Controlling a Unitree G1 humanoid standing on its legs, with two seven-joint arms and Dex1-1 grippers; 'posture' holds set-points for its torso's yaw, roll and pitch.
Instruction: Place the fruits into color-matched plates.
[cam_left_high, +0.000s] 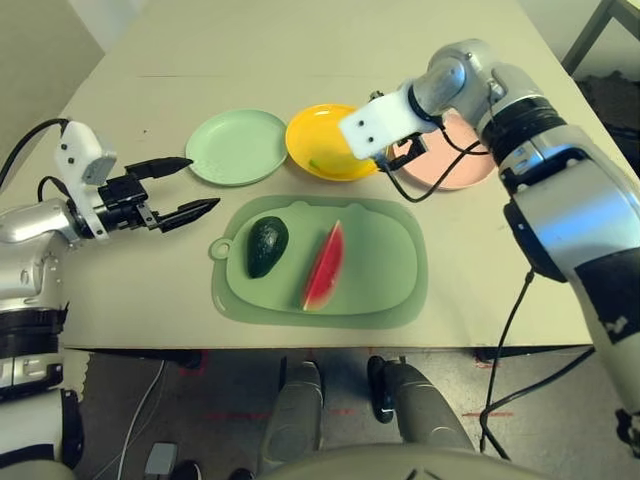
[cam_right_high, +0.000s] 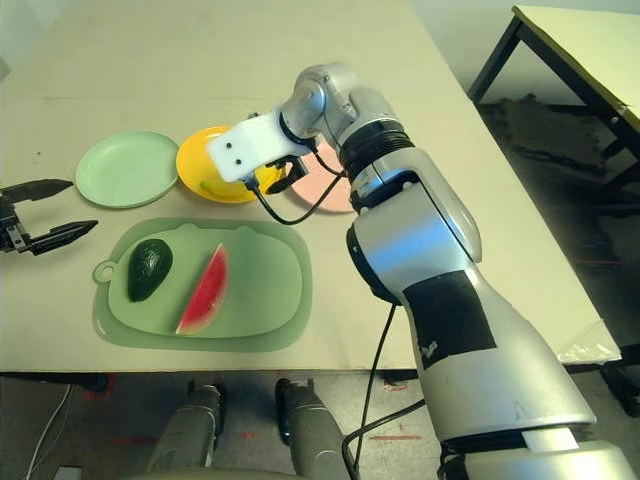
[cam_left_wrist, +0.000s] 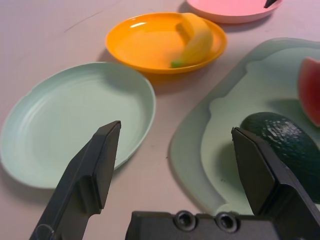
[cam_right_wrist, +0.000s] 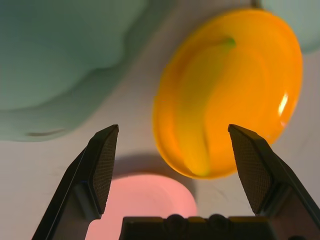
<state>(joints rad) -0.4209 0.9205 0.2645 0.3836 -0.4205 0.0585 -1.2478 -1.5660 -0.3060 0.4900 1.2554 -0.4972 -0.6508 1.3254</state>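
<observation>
Smooth beige table, curved banana in round glossy yellow plate

The left arm comes in from the left side, its silver forearm lying low and nearly level. The left gripper points to the right, and its two black fingers stand wide apart with nothing between them. In the left wrist view the same two fingers rise far from each other.

The right arm reaches forward from the right side and bends at the wrist toward the left. The right gripper hangs above the table and points down and to the left, under its white wrist block. Its fingers are spread wide and hold nothing.
</observation>
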